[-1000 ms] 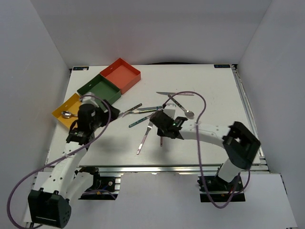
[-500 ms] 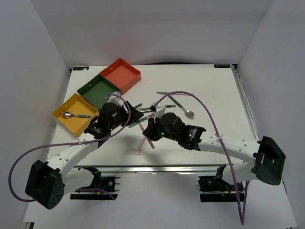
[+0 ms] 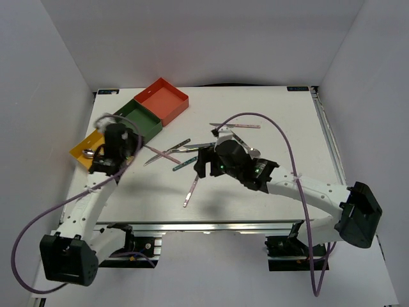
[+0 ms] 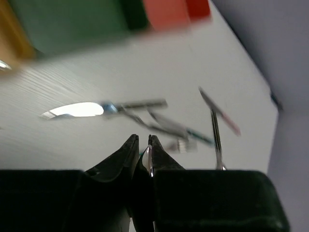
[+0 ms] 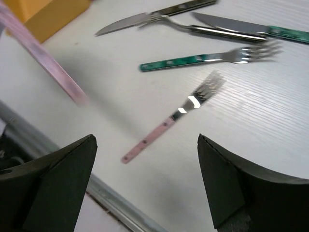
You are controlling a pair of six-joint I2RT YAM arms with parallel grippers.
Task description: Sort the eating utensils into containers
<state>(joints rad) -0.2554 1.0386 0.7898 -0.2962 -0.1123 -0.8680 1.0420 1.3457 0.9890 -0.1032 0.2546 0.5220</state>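
My left gripper (image 3: 133,146) is shut on a thin shiny utensil (image 4: 150,160), beside the yellow tray (image 3: 82,153). A pink-handled utensil (image 3: 163,154) sticks out to its right, blurred in the right wrist view. My right gripper (image 5: 145,179) hangs open and empty over the table's middle (image 3: 204,165). Below it lie a pink-handled fork (image 5: 166,124) and a teal-handled fork (image 5: 193,60). A teal-handled knife (image 5: 251,29) and other silver pieces (image 5: 145,17) lie beyond. A spoon (image 3: 87,152) rests in the yellow tray. The green tray (image 3: 131,118) and red-orange tray (image 3: 163,99) hold nothing.
A pink-handled knife (image 3: 236,125) lies at the back centre, and a spoon (image 3: 253,152) shows partly behind the right arm. Purple cables loop from both arms. The table's metal front rail (image 5: 111,203) runs well clear of the right gripper.
The right gripper has opened wide. The left gripper has closed on a utensil and swung left from the table's middle to the yellow tray.
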